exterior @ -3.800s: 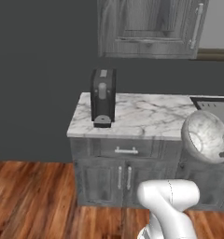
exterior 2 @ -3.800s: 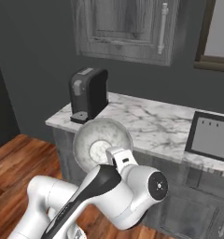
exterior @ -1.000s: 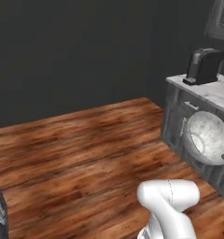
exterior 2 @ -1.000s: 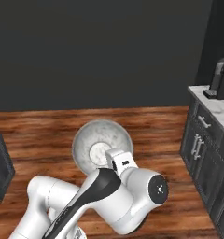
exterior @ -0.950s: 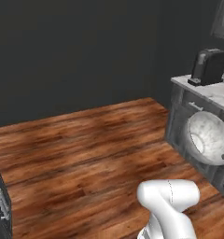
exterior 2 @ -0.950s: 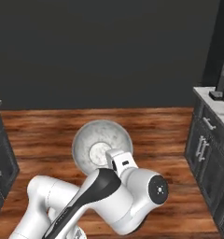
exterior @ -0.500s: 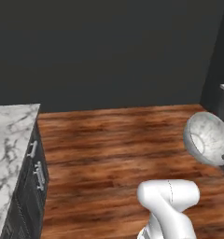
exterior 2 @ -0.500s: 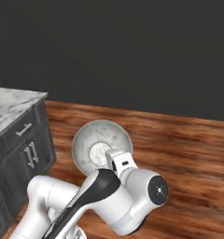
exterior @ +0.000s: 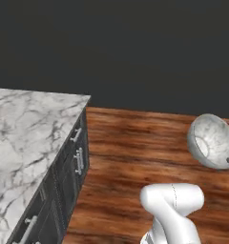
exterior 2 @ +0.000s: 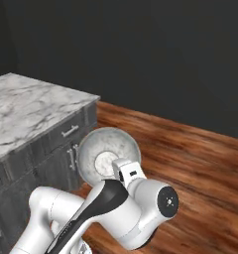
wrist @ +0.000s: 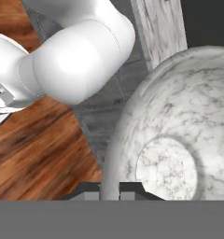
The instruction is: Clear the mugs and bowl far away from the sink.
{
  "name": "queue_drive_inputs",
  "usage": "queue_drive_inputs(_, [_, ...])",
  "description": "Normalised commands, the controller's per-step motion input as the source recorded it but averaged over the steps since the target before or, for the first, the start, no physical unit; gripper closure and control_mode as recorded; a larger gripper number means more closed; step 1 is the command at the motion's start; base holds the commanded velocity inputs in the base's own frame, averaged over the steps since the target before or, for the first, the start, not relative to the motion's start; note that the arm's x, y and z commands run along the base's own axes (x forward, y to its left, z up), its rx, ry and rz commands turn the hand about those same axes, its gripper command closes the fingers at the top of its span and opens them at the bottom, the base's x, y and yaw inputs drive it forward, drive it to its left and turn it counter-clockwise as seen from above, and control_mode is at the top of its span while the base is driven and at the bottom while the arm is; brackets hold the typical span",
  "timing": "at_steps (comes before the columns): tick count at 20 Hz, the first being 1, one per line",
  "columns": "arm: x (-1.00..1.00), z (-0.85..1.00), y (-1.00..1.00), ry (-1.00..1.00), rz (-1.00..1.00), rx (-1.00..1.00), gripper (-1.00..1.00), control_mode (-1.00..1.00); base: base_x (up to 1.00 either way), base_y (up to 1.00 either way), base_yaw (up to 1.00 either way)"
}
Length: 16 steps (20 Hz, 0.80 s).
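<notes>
Speckled white-grey bowl [exterior 2: 108,151] held tilted on its side above wood floor [exterior: 135,143]; jaws clamped on its rim; marble tabletop [exterior: 26,128] nearby.

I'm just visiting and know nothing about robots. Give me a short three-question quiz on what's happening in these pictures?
1. True or false: the gripper is shut on the rim of the speckled bowl.
2. The bowl is: A) resting on the marble counter; B) carried in the air over the wood floor; C) lying on the floor.
3. Fill in: the cabinet below the counter has ____ drawer fronts with metal handles.

Key: 1 true; 2 B; 3 dark.
</notes>
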Motion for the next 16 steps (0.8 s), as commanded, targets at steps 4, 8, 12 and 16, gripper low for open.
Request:
queue_drive_inputs(4, [0.0,0.0,0.0,0.0,0.0,0.0,1.0,1.0,0.0,0.0,0.51])
queue_drive_inputs(8, [0.0,0.0,0.0,0.0,0.0,0.0,1.0,1.0,0.0,0.0,0.5])
queue_drive_inputs(12, [0.0,0.0,0.0,0.0,0.0,0.0,1.0,1.0,0.0,0.0,0.49])
queue_drive_inputs(16, [0.0,0.0,0.0,0.0,0.0,0.0,1.0,1.0,0.0,0.0,0.48])
